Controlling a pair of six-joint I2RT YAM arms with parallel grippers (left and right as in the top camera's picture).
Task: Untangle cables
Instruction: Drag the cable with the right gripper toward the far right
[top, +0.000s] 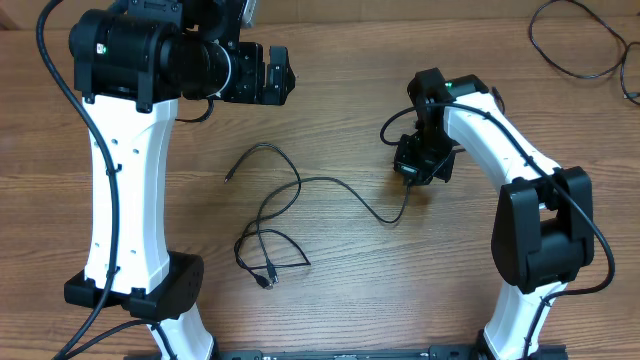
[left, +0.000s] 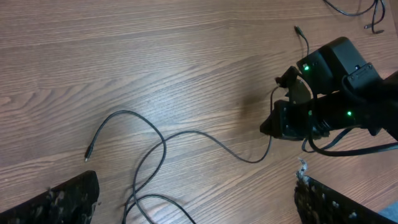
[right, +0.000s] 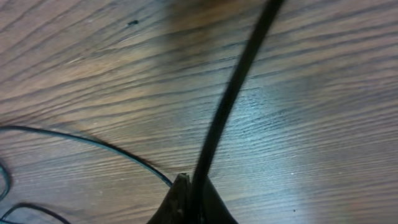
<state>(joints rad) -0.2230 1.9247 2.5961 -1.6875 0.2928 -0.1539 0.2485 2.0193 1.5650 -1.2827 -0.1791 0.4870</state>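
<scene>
The cables (top: 300, 185) are thin black cords lying loose on the wooden table, with a small loop and plugs (top: 266, 262) toward the front. One strand runs right to my right gripper (top: 416, 172), which is down at the table and shut on it. In the right wrist view the gripper (right: 191, 186) pinches that cord (right: 231, 93), which runs on past the jaws. My left gripper (top: 278, 75) hangs high at the back left, apart from the cords. Its fingers (left: 65, 199) stand wide open around nothing, with the cables (left: 163, 146) below.
Another thin black cord (top: 578, 45) lies at the table's far right corner. The left arm's white base (top: 130, 250) stands beside the looped cords, and the right arm (top: 530, 220) fills the right side. A plug end (left: 297, 29) lies beyond the right gripper.
</scene>
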